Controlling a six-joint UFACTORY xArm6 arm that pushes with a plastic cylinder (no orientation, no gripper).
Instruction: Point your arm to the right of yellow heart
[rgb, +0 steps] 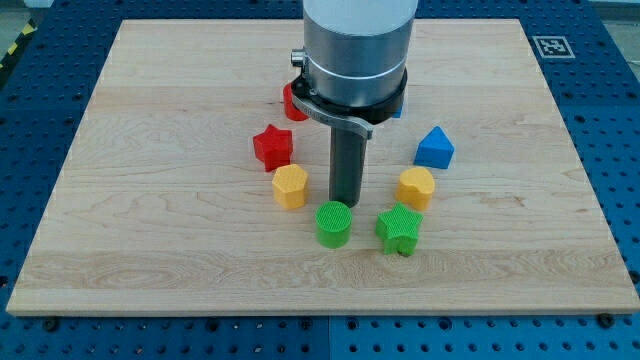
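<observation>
1. While my arm is hanging over the middle of the wooden board (150, 250), my tip (346, 199) is resting on the bare wood inside a loose ring of blocks.
2. Ending in a plain dark rod, I am carrying no hand to spread or press together, and the rod is holding nothing.
3. My tip is sitting just behind the green cylinder (334, 223), close to it; whether the two are touching I cannot tell.
4. At the view's left of my tip, near but apart, a yellow block (290, 186) is lying; at the view's right, likewise apart, a second yellow block (416, 187) is lying.
5. The second of the two yellow blocks is the heart.
6. A green star (400, 229) is sitting at the view's lower right of my tip, just below the second yellow block.
7. A red star (272, 147) is lying up and to the view's left, and a blue block (434, 148) is lying well to the view's right.
8. Behind my arm's grey body, another red block (292, 102) is peeking out, mostly hidden.
</observation>
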